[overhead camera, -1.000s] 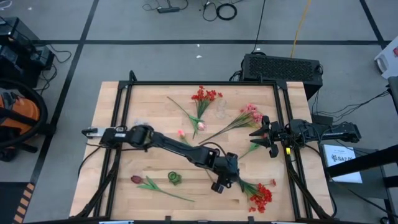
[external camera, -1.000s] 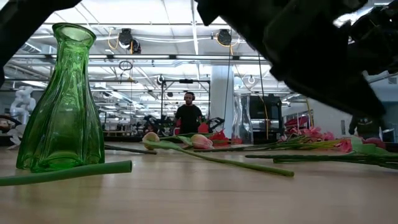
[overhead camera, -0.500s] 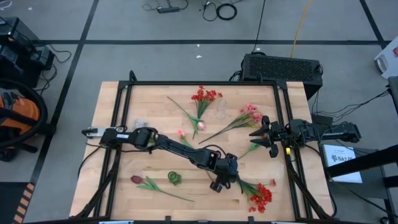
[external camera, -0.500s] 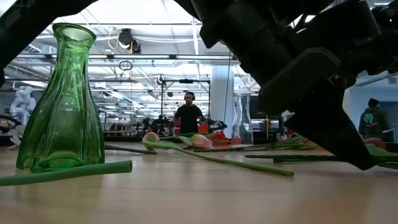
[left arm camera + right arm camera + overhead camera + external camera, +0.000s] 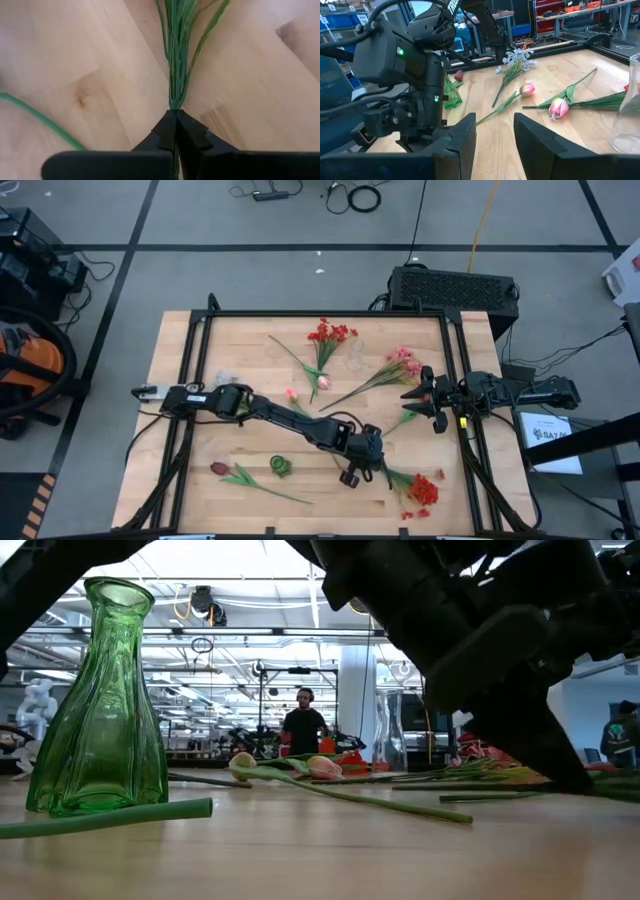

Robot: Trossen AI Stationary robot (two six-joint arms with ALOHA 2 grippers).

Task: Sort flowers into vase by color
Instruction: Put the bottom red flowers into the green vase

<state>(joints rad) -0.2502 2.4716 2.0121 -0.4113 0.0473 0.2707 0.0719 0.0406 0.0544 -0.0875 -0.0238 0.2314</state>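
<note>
Pinching the red flower stem (image 5: 175,60), left hand (image 5: 176,120); no legible writing.

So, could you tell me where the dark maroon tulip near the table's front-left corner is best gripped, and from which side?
Grip the dark maroon tulip on its bare stalk, past the leaves toward the cut end, coming straight down from above. It lies flat on the table, so the thin stalk offers opposite sides to pinch, and nothing crowds that stretch except the green vase nearby.

The left hand (image 5: 352,477) has closed on the red flower stem (image 5: 400,480), shifting it.
</note>
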